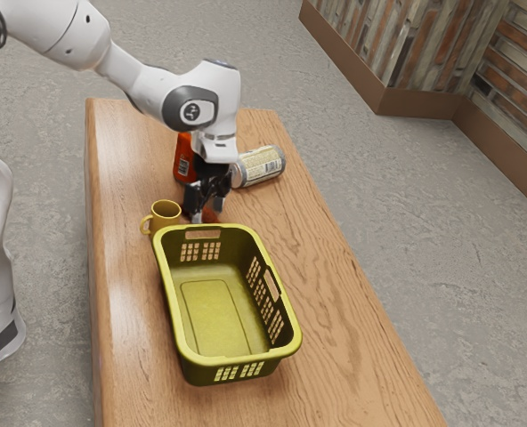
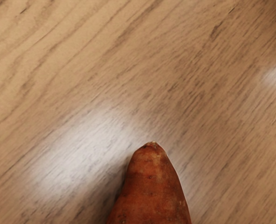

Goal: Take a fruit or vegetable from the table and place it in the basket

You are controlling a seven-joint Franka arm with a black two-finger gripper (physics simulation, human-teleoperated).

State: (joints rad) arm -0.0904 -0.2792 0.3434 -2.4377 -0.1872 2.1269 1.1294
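In the exterior view my gripper (image 1: 207, 206) is low over the table, just behind the basket's far end. An orange-red sweet potato (image 1: 211, 216) shows at the gripper's lower end, partly hidden by it and by the basket rim. The wrist view has the tapered end of the sweet potato (image 2: 152, 186) at its lower edge, with a shadow beside it on the wood. Whether the gripper holds it I cannot tell. The yellow-green basket (image 1: 293, 336) stands upright, with nothing visible inside it.
A yellow mug (image 1: 166, 213) stands close to the basket's far corner, toward the exterior view's left. Behind the gripper are a red-orange bottle (image 1: 183, 160) and a can lying on its side (image 1: 262, 166). The wooden table (image 1: 335, 311) has its long edge at the exterior view's right.
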